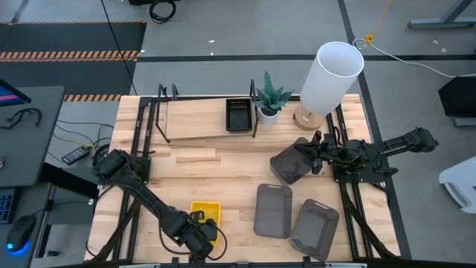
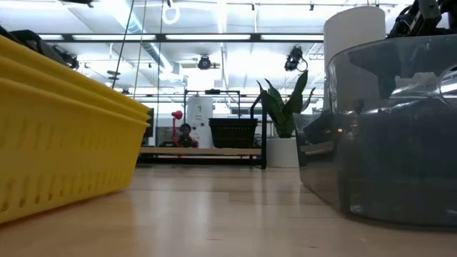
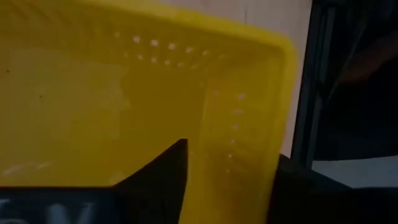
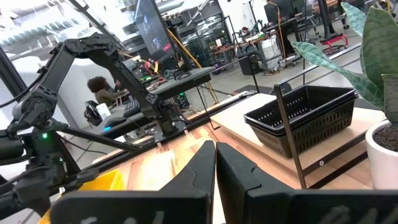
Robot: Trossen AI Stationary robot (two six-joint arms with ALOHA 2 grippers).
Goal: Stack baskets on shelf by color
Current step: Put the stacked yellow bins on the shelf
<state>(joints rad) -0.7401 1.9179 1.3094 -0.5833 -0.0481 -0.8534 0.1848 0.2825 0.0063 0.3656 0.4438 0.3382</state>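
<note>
My left gripper [image 1: 210, 232] straddles the wall of the yellow baskets [image 1: 205, 214] near the table's front edge, fingers apart, to lift them. Their long axis: cannot tell. The black baskets [image 1: 238, 115] sit on the shelf [image 1: 195, 119]. My right gripper [image 1: 312, 154] is shut and empty above a grey basket [image 1: 291, 162].

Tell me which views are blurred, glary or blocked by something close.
Low view: the yellow baskets and a grey basket loom close and soft, with bright ceiling lights behind. Left wrist view: the yellow fills the frame, blurred. High view: even light.
</note>
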